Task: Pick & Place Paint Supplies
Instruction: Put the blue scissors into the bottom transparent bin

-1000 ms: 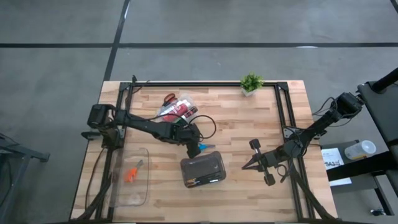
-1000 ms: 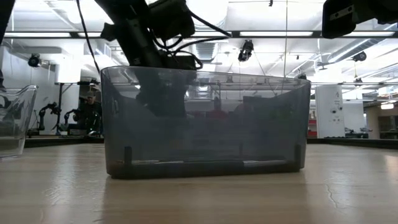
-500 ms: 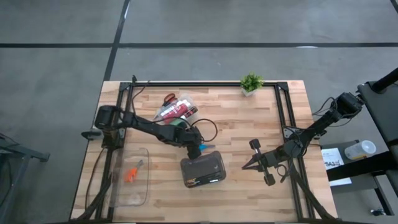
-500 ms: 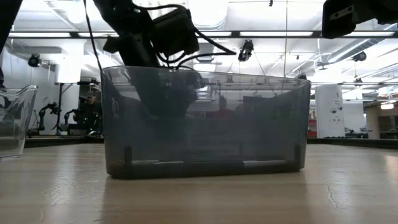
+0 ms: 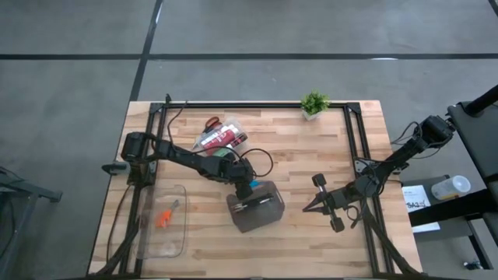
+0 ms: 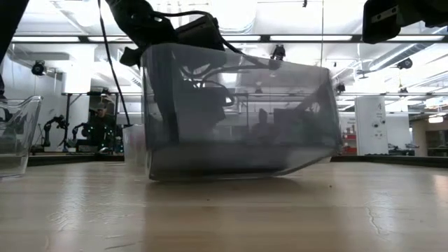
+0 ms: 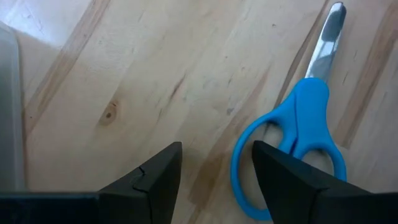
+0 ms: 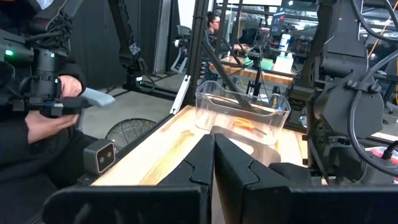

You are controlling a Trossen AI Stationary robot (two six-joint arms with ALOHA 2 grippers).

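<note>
Left wrist view shows the blue scissors (image 7: 298, 146) lying flat on the wooden surface (image 7: 155, 81), just ahead of the left end effector (image 7: 216, 177), whose two fingers stand apart with a narrow gap and hold nothing. One finger is over the edge of the blue handle loop.

In the high view the left end effector (image 5: 250, 187) is at the far edge of the dark grey case (image 5: 255, 208), which sits turned at an angle. In the low view one end of the case (image 6: 234, 115) is lifted off the surface, so it is tilted.

I judge the scissors to be light and stiff, with smooth plastic loops and a thin metal blade. They lie very flat, so the fingers must go low. The best hold is probably across the neck where the handle meets the blade, or over one loop. The blade alone looks slippery.

The orange scissors (image 5: 163, 216) rest in the clear box (image 5: 180, 194). The paint tubes (image 5: 219, 138) lie at the far side of the surface, with the red scissors (image 5: 211, 123) next to them.

The right end effector (image 5: 308, 204) waits at the right side, its fingers together and holding nothing.

No brand or readable writing is visible on any of these things.
</note>
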